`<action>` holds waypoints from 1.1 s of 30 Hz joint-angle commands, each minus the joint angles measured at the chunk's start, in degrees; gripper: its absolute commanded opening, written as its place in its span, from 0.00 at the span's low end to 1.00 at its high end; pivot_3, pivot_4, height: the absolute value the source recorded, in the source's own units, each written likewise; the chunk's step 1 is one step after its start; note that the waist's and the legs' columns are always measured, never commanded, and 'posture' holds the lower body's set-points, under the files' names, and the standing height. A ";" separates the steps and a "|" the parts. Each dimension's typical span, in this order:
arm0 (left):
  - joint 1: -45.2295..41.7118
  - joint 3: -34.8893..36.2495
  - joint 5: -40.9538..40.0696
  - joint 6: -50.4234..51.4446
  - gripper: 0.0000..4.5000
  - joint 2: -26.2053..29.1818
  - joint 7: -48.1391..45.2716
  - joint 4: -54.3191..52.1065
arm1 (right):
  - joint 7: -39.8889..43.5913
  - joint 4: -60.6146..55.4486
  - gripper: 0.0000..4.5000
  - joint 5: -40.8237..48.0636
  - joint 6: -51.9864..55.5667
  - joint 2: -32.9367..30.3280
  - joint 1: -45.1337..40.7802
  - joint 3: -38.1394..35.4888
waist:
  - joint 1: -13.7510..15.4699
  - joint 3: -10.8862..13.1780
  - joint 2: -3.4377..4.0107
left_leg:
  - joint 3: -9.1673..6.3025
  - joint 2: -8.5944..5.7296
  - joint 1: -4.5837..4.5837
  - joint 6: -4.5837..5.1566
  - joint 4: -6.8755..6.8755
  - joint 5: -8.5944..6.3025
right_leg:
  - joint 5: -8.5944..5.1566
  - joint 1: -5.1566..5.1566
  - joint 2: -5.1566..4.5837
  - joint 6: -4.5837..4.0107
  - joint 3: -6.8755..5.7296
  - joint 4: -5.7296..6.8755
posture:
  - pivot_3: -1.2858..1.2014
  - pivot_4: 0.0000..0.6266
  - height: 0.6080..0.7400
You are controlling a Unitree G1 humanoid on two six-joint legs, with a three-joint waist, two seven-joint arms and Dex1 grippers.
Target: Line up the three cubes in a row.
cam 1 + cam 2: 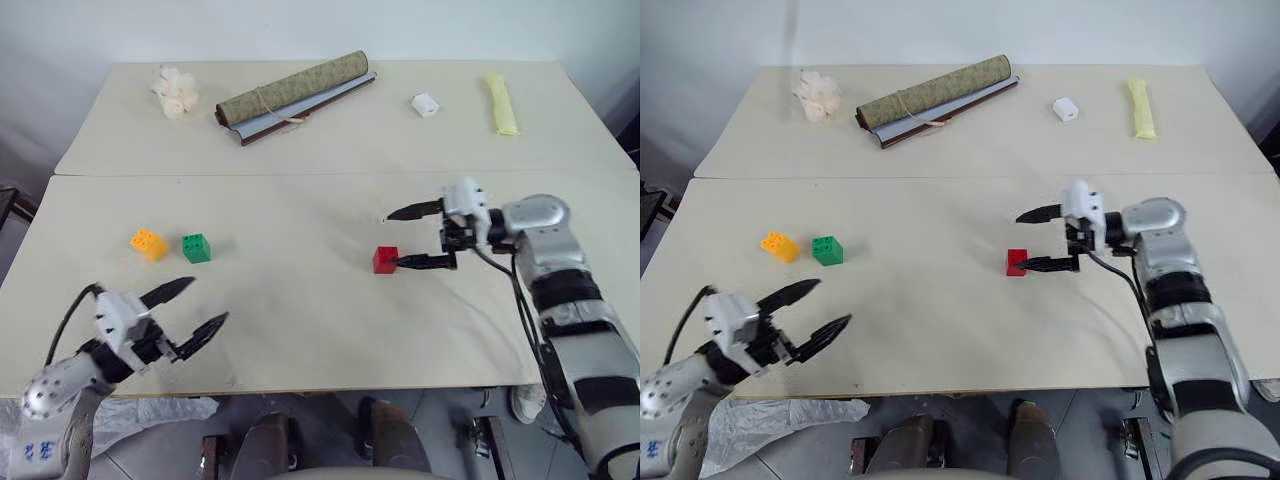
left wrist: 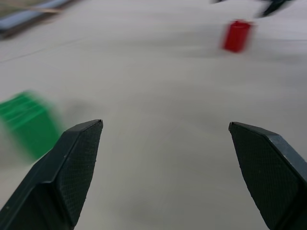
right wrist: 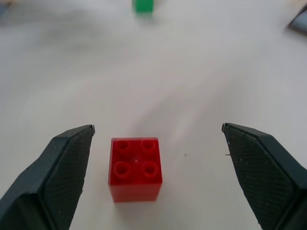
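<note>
While my right claw (image 1: 415,236) is gaping wide around the red cube (image 1: 386,259), my left claw (image 1: 197,309) is hanging open near the green cube (image 1: 196,247).

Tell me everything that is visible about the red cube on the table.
The red cube is a small brick of glossy red plastic with four round studs on top. It stands upright, studs up, on the near tabletop, far to the right of the green cube and the orange-yellow cube. It sits between the fingers of the open right gripper, closer to one of them, with a gap showing on both sides.
</note>
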 commanded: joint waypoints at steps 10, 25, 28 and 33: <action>9.25 7.86 -2.53 1.10 1.00 -16.33 22.06 -10.86 | 3.72 -8.56 1.00 9.93 3.47 -4.80 16.53 -10.15 | 1.38 0.06 -0.17 | 0.26 0.11 0.15 0.13 0.14 -0.25 | 0.10 0.03 -0.01 -0.12 0.17 0.00 | 0.52 0.24 1.00; -15.30 -11.27 9.42 27.24 1.00 -16.50 46.11 -11.77 | 1.68 -15.63 1.00 9.66 7.37 -2.32 16.79 -11.09 | 1.68 0.01 -0.23 | 0.46 0.17 0.24 0.13 0.29 -0.29 | 0.13 0.07 0.12 -0.15 0.29 0.09 | 0.52 0.24 1.00; -20.11 -14.18 11.55 27.12 1.00 -16.88 46.09 -7.95 | 1.35 -17.79 1.00 9.71 8.79 -2.18 17.41 -10.86 | 1.63 0.02 -0.23 | 0.50 -0.11 0.21 0.11 0.18 -0.31 | 0.12 0.03 0.19 -0.16 0.22 0.01 | 0.52 0.24 1.00; -24.08 -15.15 13.82 26.48 1.00 -18.14 47.66 -3.97 | -0.16 -20.71 1.00 10.00 10.54 -1.76 18.45 -11.46 | 1.69 0.02 -0.24 | 0.49 -0.11 0.17 0.10 0.21 -0.30 | 0.12 0.02 0.19 -0.16 0.19 0.00 | 0.52 0.24 1.00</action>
